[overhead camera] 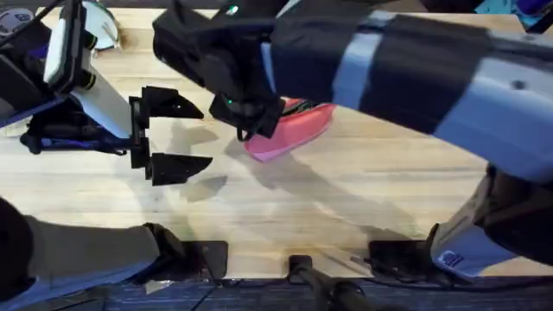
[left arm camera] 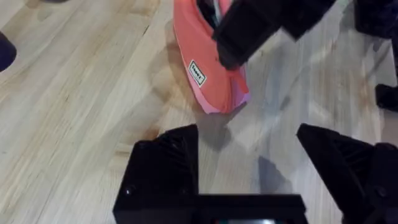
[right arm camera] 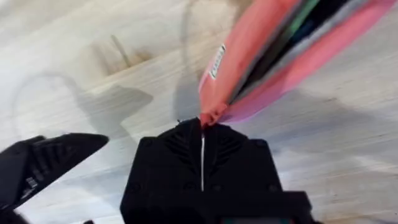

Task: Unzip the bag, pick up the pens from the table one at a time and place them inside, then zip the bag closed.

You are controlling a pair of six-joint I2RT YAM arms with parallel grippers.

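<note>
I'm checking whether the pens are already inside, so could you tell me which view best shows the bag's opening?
The right wrist view: the bag gapes there, with green and dark stripes inside, and the right pincer is shut on its end. The left wrist view shows its outer side and label; overhead, the arm covers most of it.

The table (overhead camera: 363, 190) is light wood, butcher-block planks with plain grain and a smooth, faintly satin finish. The bag (left arm camera: 205, 68) looks like soft matt cloth, pink, with a small white sewn label on its side and a paler edge along the seam. The left gripper (left arm camera: 249, 174) and the right gripper (right arm camera: 202, 121) look like matt black plastic; the right one's jaws show fine ribbing on their faces
</note>
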